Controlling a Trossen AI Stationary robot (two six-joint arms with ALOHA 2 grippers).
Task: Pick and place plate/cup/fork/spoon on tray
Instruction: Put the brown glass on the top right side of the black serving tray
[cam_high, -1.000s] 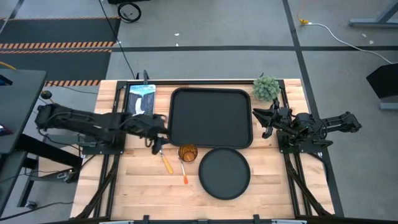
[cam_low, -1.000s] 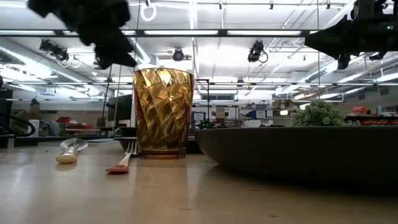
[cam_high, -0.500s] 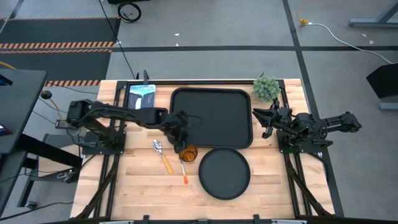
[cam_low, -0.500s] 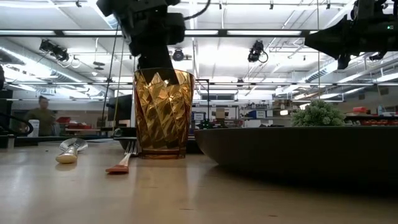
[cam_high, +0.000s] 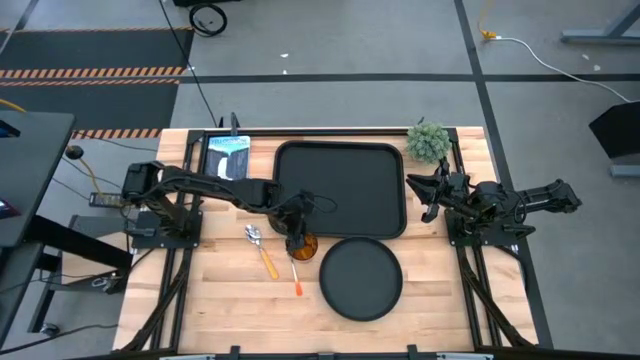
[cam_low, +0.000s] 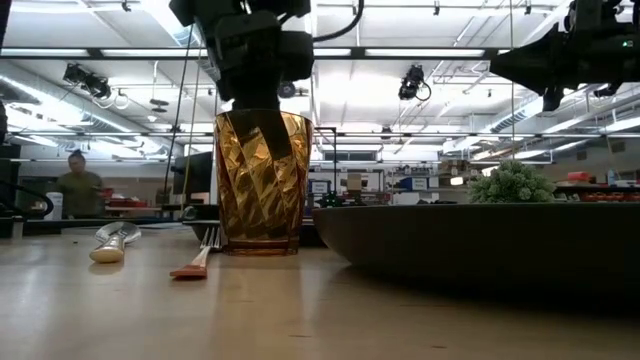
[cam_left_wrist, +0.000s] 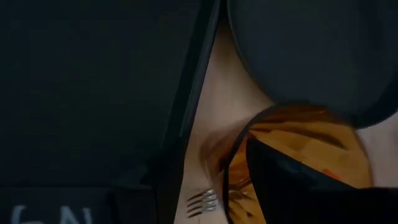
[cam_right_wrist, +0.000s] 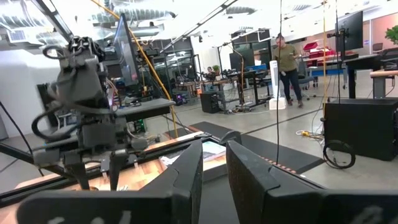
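The amber cup stands upright on the table just in front of the black tray's near edge. The round black plate lies to its right. The spoon and the fork lie flat to its left and front. My left gripper is open and right over the cup. In the low view one finger shows inside the cup. My right gripper is open and empty, waiting beyond the tray's right edge. My left gripper comes at the cup from above, pointing down. One finger is inside the cup's rim and the other is outside the wall. Whether the fingers touch the wall, I cannot tell. The cup stands upright on the table.
A small green potted plant stands at the far right corner. A blue and white packet lies at the far left beside the tray. The fork's tines lie close by the cup. Bare wood shows along the near edge.
My left gripper has gone toward the table's right edge, from above the spoon to over the cup. It has then come down, so one finger now reaches into the cup. The cup, the plate, the spoon and the fork have stayed where they were.
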